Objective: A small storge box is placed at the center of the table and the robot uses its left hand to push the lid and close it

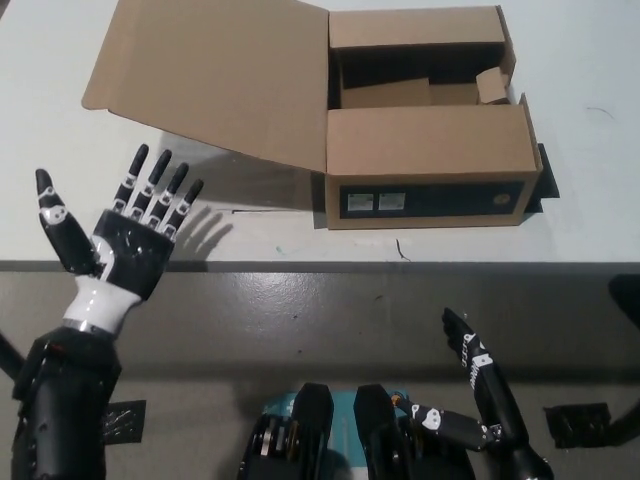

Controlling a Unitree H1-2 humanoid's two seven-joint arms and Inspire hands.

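Brown cardboard storage box (425, 150) on the white table (60, 160), large lid flap (215, 75) open leftward, interior shadowed, black left hand (125, 245) spread wide and empty near the table's edge, black right hand (480, 385) low, fingers apart, partly cut off

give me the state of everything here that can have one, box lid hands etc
storage box: open, upright on the table
lid: swung out to the robot's left, raised off the table, untouched
left robot hand: open, fingers spread, over the table edge, short of the lid
right robot hand: open, resting low, below the table

cardboard box (430, 160) on table, lid (215, 75) open
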